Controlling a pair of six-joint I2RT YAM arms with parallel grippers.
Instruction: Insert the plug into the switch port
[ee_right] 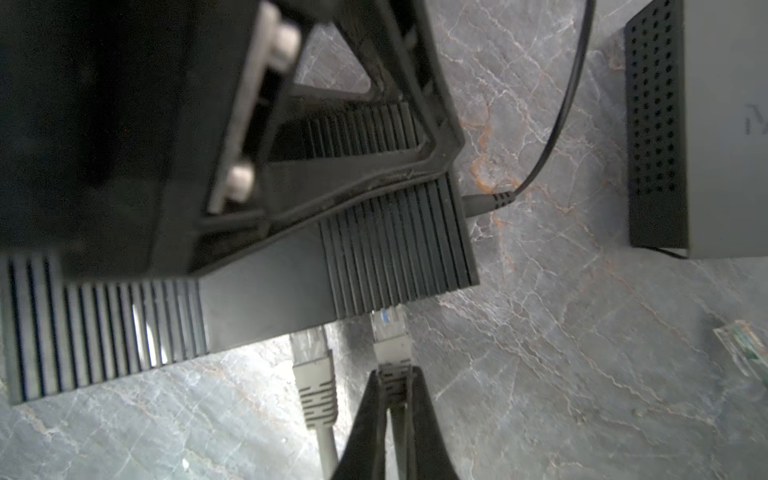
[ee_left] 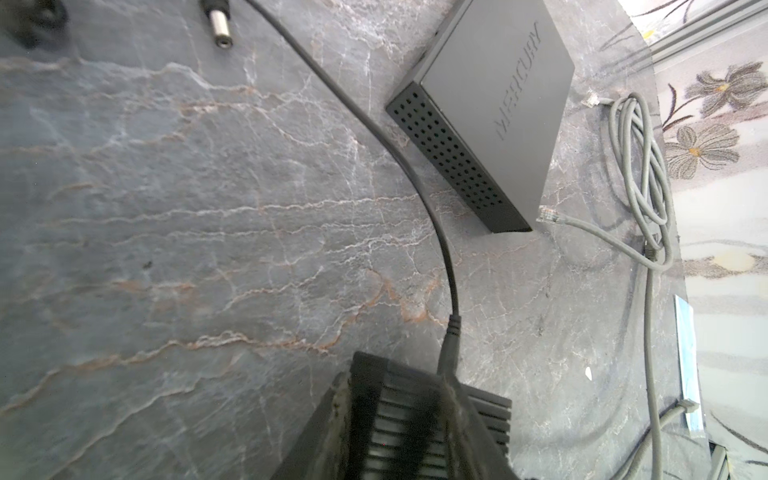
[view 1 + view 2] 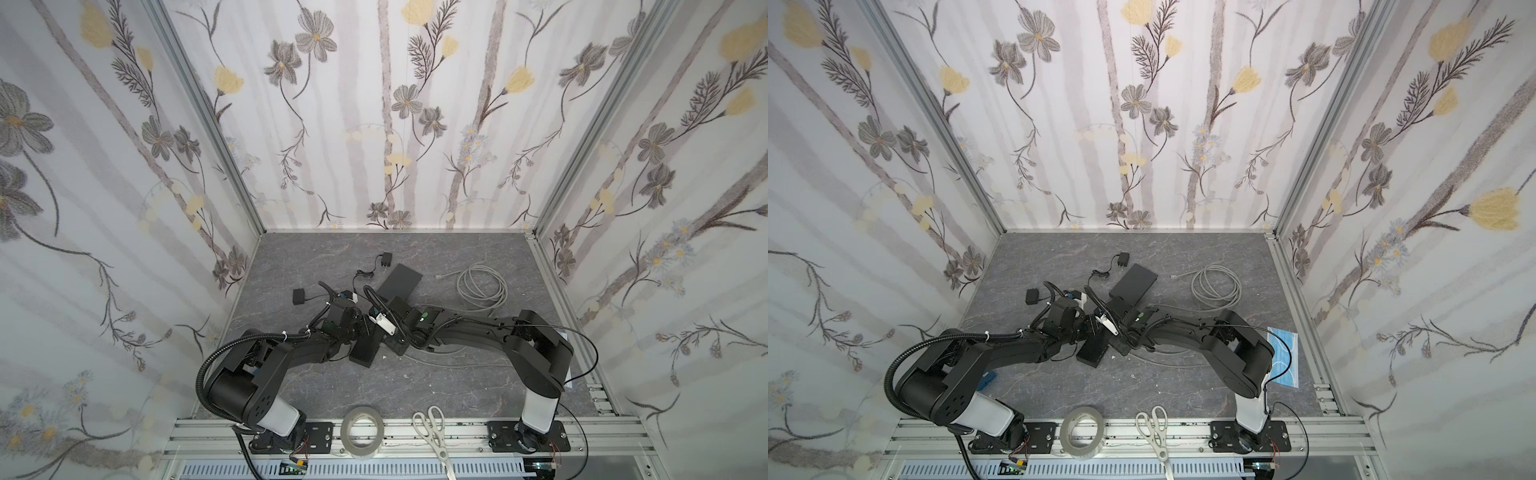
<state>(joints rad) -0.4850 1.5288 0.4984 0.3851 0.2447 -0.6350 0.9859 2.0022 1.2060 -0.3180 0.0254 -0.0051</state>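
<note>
One slight tilt could jam the plug [image 1: 392,340], pinched in the right gripper [image 1: 395,382], tip at the edge of the switch [image 1: 266,282], or shove it, since the left gripper [image 2: 399,395] straddles it, grip uncertain.

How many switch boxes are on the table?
2. A ribbed box lies mid-table; a flat box lies behind it, toward the back wall. Part of the table is covered, so more may be hidden.

1. Left arm [image 3: 286,353], right arm [image 3: 540,353]: black links, white base segments [image 3: 282,415].
2. Black corrugated conduit [image 3: 200,376] along left arm; thin black cable [image 3: 596,351] on right.
3. Black base plates [image 3: 320,434], silver screws [image 3: 328,437].
4. Right gripper [image 1: 395,374]: black tapered fingers [image 1: 370,415].
</note>
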